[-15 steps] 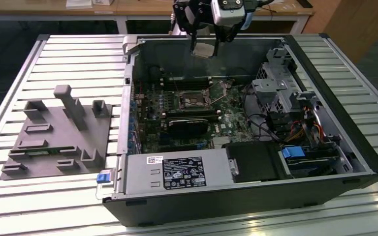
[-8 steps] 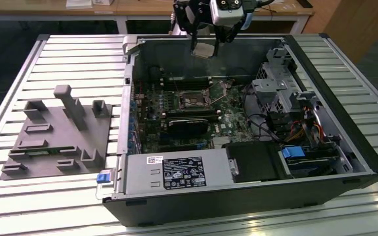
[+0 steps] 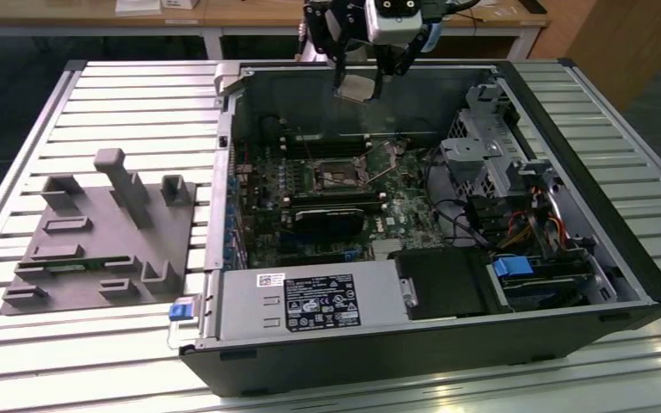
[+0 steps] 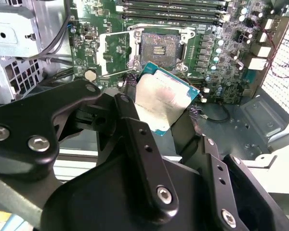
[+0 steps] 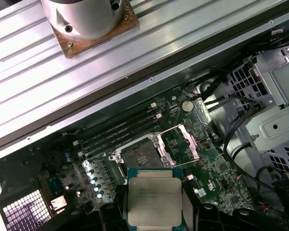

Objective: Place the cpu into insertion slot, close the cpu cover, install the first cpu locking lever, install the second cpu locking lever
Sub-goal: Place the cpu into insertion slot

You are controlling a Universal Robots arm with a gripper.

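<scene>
While aloft, cpu (image 4: 162, 102) above open case (image 3: 423, 360)

Open computer case (image 3: 423, 354) beside grey fixture (image 3: 83, 254)

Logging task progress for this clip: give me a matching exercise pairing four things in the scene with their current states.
Things: 1 cpu; 2 insertion slot; 3 cpu cover; 4 grey fixture plate.
States: A swung open; B lying outside the computer case; C held in the end effector; D empty, uncovered.
Pairs: 1-C, 2-D, 3-A, 4-B.
</scene>
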